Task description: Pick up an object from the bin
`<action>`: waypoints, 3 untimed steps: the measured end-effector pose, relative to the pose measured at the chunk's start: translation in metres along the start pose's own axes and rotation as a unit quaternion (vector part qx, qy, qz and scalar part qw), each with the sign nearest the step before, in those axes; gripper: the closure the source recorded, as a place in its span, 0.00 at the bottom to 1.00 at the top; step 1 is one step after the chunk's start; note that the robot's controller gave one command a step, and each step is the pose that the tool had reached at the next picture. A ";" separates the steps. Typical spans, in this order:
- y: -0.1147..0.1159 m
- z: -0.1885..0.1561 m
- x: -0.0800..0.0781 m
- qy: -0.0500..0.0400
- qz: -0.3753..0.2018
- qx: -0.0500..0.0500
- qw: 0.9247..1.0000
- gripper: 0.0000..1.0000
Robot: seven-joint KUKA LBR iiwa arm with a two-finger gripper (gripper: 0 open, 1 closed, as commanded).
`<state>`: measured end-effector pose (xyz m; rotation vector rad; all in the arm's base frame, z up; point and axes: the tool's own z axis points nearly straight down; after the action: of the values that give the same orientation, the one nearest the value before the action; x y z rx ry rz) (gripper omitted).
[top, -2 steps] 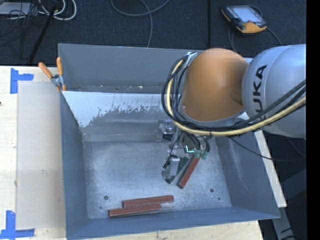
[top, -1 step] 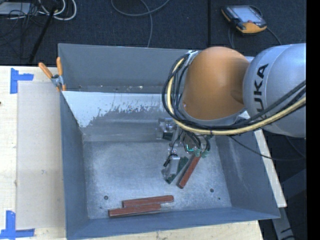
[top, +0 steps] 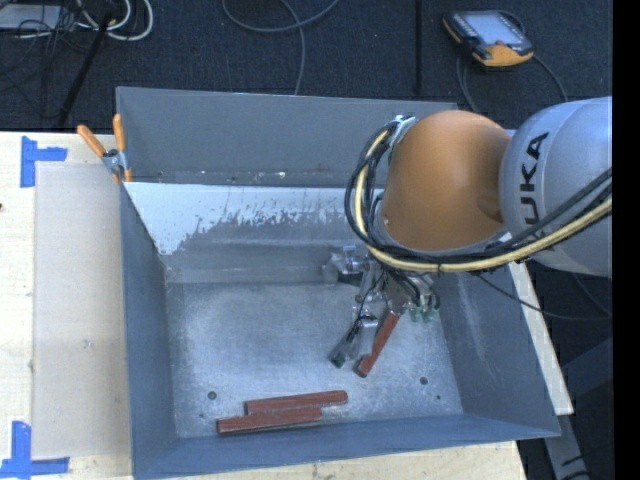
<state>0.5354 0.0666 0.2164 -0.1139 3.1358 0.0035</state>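
Closest to the lens: orange wrist cover (top: pixel 445 178), rounded and smooth, looped by black and yellow cables (top: pixel 360 203), carried on the pale grey arm (top: pixel 565 183) reaching in from the right. Hangs above the right half of the grey metal bin (top: pixel 250 148) and hides much of the back right corner.

Below the cover, end effector (top: pixel 358 356), pointing down and slightly left toward the bin floor, right of centre. Cannot tell whether wide or narrow: too dark and cluttered at the tip to make out.

Right at that tip, reddish-brown flat stick (top: pixel 376 346), tilted, with upper end tucked under the end effector and lower end aimed down-left, near the floor. Touches or sits just beside the dark metal there; cannot tell whether clamped or merely alongside.

Toward the front wall, well apart from that stick, two more of the same kind and colour: upper stick (top: pixel 297 402) and lower stick (top: pixel 268 424). Lying flat, nearly parallel, side by side and touching or almost so, with the lower set further left. Placed close to the front wall, slightly left of centre.

At the foot of the back wall, just left of the cables, small grey metallic piece (top: pixel 343 264), kind not clear.
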 end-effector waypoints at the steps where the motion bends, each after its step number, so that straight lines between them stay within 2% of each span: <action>1: -0.022 0.064 0.003 0.000 -0.024 0.001 1.000 0.00; 2: -0.044 0.125 0.017 0.001 -0.079 0.001 0.997 0.00; 3: -0.070 0.146 -0.031 0.001 -0.178 0.000 0.984 1.00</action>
<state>0.5716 -0.0010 0.0703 -0.6713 3.0668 0.0010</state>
